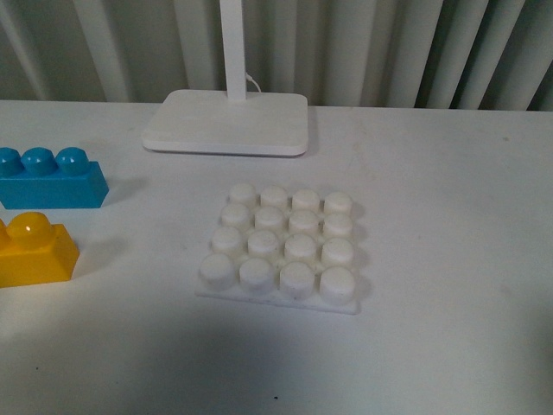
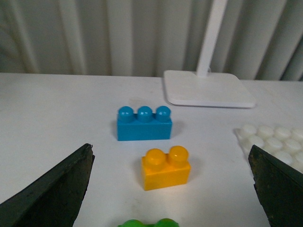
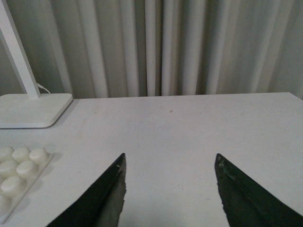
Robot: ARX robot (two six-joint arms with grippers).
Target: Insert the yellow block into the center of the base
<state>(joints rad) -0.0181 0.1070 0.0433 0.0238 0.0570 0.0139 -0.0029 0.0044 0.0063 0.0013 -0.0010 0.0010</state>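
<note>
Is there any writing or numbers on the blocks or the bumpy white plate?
None. The yellow block, the blue block, the base and the white slab with its pole all show plain surfaces, with no word, number or logo readable in any view.

White table (image 1: 449, 173), yellow block (image 1: 34, 251), blue brick (image 1: 52, 180), base (image 1: 281, 246), slab with pole (image 1: 226, 121), green brick (image 2: 147, 223)

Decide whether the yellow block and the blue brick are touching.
Apart. The left wrist view shows a strip of bare white table between the yellow block and the blue brick.
</note>
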